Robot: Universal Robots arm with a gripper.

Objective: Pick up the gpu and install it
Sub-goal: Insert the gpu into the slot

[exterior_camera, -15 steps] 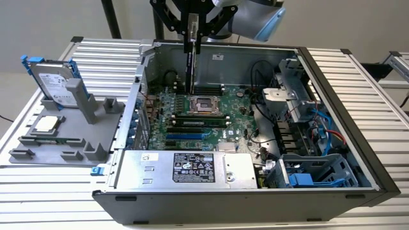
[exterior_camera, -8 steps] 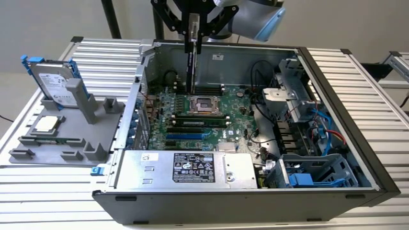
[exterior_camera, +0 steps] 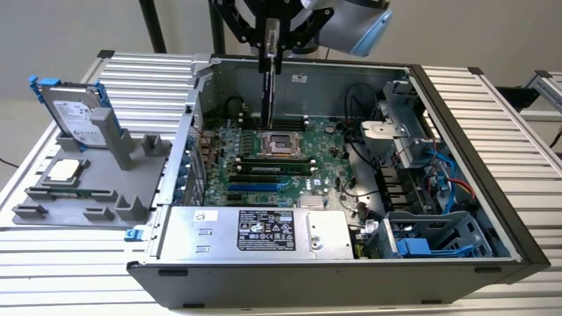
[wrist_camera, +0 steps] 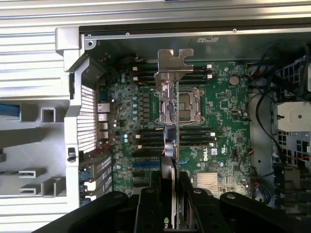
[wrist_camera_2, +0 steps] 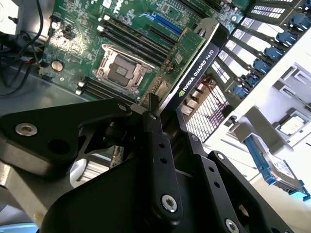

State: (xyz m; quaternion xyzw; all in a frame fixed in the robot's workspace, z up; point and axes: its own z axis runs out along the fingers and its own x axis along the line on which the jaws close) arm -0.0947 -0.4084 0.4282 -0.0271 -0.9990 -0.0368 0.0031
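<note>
Exterior view's left: grey plastic fixture tray (exterior_camera: 52, 212) on the ribbed metal table (exterior_camera: 491, 112). A silver hard drive with blue rails (exterior_camera: 72, 115) stands in it, a square silver processor chip (exterior_camera: 63, 170) lies flat nearby. None of this is touched.

Centre: open black computer case (exterior_camera: 333, 286), green motherboard (exterior_camera: 338, 178) exposed, empty metal processor socket (exterior_camera: 280, 142) mid-board, silver boxy power supply (exterior_camera: 255, 232) along the near wall. The black-fingered gripper (exterior_camera: 270, 58) hangs over the far part of the board, jaws drawn narrow and clamped on one end of the gpu (exterior_camera: 267, 99), a flat card with a green circuit side and a black shroud. The card is in the air, clear of the board, hanging edge-on above the memory slots just behind the socket. In the first wrist view its silver end bracket (wrist_camera: 172, 63) is the end farthest from the gripper (wrist_camera: 170, 194), pointing at the board. The second wrist view shows the black shroud (wrist_camera_2: 194, 73) running out from the gripper (wrist_camera_2: 153, 109).

Judgement: carry phase, card not seated. Doing it well means a firm grip without tilt, the bracket kept off the socket and memory latches, and the card's connector edge squared with the blue expansion slot (exterior_camera: 255, 187).

Exterior view's right: grey metal drive cage (exterior_camera: 430, 237) and blue cables (exterior_camera: 457, 178), well apart from the card.
</note>
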